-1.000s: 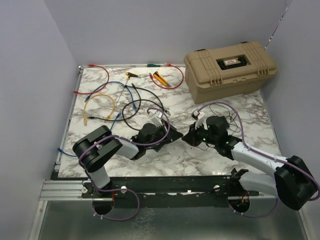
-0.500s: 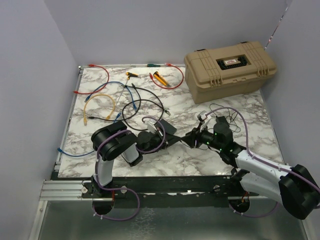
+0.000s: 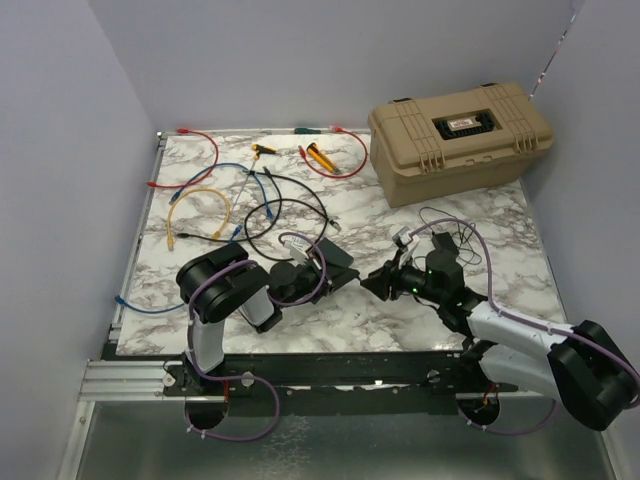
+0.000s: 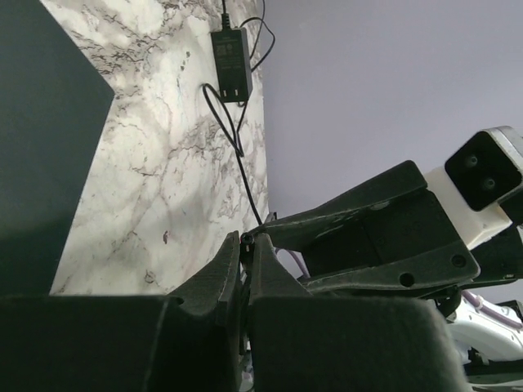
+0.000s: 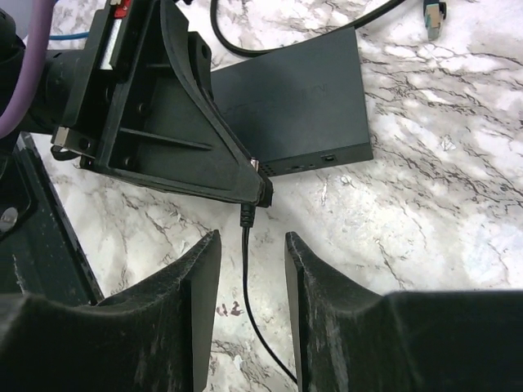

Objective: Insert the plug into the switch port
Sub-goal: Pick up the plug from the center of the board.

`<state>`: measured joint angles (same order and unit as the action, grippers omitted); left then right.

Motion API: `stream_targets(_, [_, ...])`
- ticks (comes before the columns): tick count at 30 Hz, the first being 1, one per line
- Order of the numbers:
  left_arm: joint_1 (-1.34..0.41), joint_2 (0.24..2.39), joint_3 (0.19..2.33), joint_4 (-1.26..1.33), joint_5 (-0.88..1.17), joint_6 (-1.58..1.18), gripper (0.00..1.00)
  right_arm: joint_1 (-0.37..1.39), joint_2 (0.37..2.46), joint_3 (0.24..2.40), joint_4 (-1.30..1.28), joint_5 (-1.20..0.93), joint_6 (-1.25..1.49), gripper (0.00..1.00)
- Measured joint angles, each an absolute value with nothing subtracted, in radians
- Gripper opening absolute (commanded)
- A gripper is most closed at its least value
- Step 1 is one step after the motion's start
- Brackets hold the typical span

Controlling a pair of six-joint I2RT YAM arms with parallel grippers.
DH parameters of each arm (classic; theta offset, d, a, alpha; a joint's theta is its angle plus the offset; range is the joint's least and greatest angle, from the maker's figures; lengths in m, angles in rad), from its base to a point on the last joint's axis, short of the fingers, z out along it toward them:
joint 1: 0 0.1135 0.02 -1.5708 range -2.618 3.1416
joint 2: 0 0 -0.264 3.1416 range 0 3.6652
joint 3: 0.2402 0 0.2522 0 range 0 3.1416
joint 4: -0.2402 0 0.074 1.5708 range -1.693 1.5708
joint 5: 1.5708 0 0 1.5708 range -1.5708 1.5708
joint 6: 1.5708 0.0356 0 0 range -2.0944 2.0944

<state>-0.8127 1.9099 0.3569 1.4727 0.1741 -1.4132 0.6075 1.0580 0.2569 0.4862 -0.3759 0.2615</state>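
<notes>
Switch (image 5: pixel 302 106): matt dark-grey casing, smooth. Table (image 5: pixel 441 188): marble-pattern, smooth. Right pincer fingers (image 5: pixel 176 327): black plastic, grainy. Case (image 3: pixel 460 140): ribbed matt plastic.

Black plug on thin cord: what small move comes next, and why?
Probably the left gripper, shut on the black plug, should slide it to the small port in the flat dark-grey switch; the plug lies short of it, not inserted.

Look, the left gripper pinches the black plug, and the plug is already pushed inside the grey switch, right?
Not quite. The left gripper does pinch the black plug, but the plug is not in the grey switch yet. It sits outside, just off the edge with the ports. The right wrist view shows it.
</notes>
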Motion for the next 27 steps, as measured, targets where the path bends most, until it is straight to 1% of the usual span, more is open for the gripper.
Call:
stream_targets(8, [-0.813,1.873,0.357,1.474,0.174,-1.413,0.00,0.607,1.142,0.261,0.560,-0.413,0.274,0.34])
stream_targets(17, [-0.814,1.866,0.357,1.477,0.174,-1.413,0.00,0.607,1.169,0.282,0.619,-0.440,0.288,0.28])
stream_targets(19, [-0.815,1.866,0.357,1.477,0.174,-1.413,0.00,0.607,1.169,0.289,0.629,-0.445,0.288,0.25])
stream_targets(22, [-0.816,1.866,0.357,1.480,0.174,-1.413,0.00,0.607,1.172,0.290,0.633,-0.446,0.288,0.18])
stream_targets(24, [-0.816,1.866,0.357,1.480,0.174,-1.413,0.00,0.607,1.178,0.290,0.633,-0.445,0.287,0.16])
stream_targets(27, [-0.816,1.866,0.356,1.479,0.174,-1.410,0.00,0.607,1.185,0.290,0.634,-0.445,0.287,0.09])
